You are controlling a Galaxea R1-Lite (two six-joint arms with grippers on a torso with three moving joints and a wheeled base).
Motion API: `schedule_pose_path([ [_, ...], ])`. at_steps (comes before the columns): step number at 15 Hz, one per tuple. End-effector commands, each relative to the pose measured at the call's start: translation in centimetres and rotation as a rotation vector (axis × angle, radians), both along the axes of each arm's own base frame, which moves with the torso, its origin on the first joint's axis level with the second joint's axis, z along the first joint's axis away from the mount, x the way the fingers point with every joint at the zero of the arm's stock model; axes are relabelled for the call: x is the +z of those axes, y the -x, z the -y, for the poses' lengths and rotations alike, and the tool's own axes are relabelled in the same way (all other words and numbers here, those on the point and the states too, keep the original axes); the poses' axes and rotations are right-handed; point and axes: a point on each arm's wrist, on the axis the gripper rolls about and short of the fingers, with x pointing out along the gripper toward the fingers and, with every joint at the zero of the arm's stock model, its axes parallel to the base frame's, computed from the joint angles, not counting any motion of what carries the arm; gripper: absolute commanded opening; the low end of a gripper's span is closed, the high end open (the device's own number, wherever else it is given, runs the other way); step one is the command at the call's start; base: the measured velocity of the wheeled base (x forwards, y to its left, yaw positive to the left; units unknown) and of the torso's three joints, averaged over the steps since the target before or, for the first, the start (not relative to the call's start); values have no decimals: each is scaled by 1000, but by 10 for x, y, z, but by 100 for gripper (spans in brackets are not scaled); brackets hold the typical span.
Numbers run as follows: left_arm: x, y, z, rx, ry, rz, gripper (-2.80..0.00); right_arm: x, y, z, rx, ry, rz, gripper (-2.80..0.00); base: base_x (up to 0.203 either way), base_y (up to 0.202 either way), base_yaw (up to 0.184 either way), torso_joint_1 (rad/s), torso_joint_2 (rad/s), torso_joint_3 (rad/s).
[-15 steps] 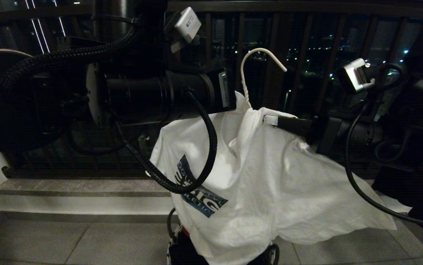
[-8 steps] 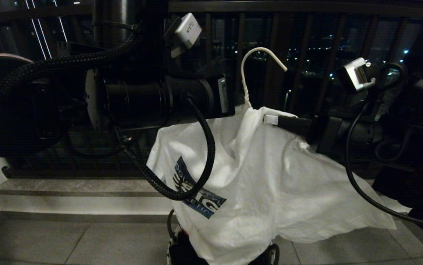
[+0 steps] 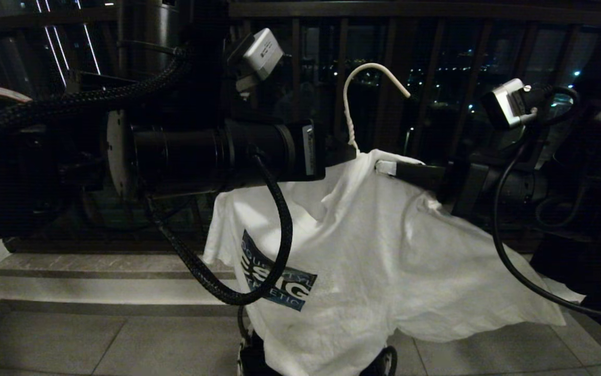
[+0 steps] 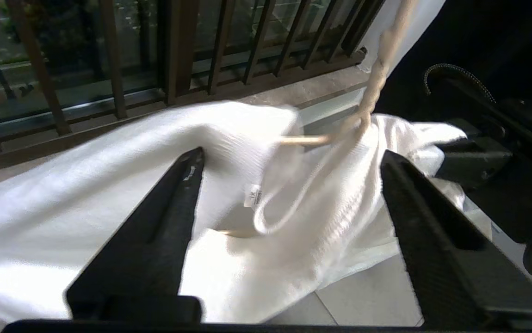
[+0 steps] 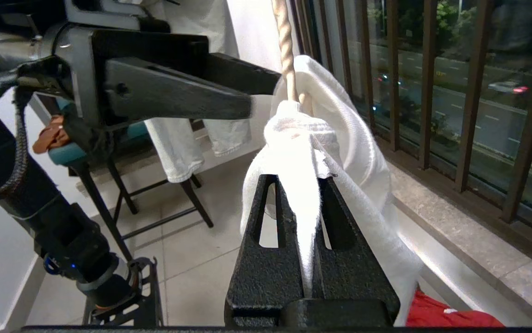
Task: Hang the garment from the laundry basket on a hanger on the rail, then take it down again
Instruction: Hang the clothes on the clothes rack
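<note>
The white short-sleeved T-shirt with the dark blue chest graphic (image 3: 363, 250) hangs draped over the thin white wire hanger (image 3: 355, 99), whose hook stands free in the air in front of the dark brown balcony railing (image 3: 436, 15); no rail is in view. The right gripper (image 3: 384, 168) has its jaws clamped together on a bunch of shirt cloth just below the hanger's twisted neck, and it carries the load. The left gripper (image 4: 289, 162) has its jaws wide apart, on either side of the collar and touching no cloth. The shirt's hem hangs over the dark loop handle of the small laundry basket (image 3: 243, 324). By my reading, the dressing of the hanger is nearly done, while the hanging on the rail and the taking down are both left to do.
</note>
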Motion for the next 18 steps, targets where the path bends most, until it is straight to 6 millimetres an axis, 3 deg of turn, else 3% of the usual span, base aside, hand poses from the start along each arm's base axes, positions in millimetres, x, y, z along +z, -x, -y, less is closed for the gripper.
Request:
schedule_pose_path([
  [1, 5, 5, -5, 2, 13, 10, 0, 2, 1, 0, 6, -3, 7, -280, 0, 0, 0, 0, 0, 0],
  [6, 15, 9, -16, 18, 39, 35, 0, 2, 1, 0, 5, -4, 8, -280, 0, 0, 0, 0, 0, 0],
  [10, 25, 8, -37, 76, 61, 63, 0, 3, 2, 1, 4, -5, 10, -280, 0, 0, 0, 0, 0, 0],
  [14, 20, 0, -56, 147, 47, 54, 0, 3, 2, 1, 2, -6, 11, -280, 0, 0, 0, 0, 0, 0],
  [15, 17, -1, -58, 157, 41, 46, -280, 3, 2, 1, 2, -6, 11, -280, 0, 0, 0, 0, 0, 0],
  [18, 7, 2, -62, 162, 20, 17, -280, 3, 2, 1, 2, -5, 11, -280, 0, 0, 0, 0, 0, 0],
])
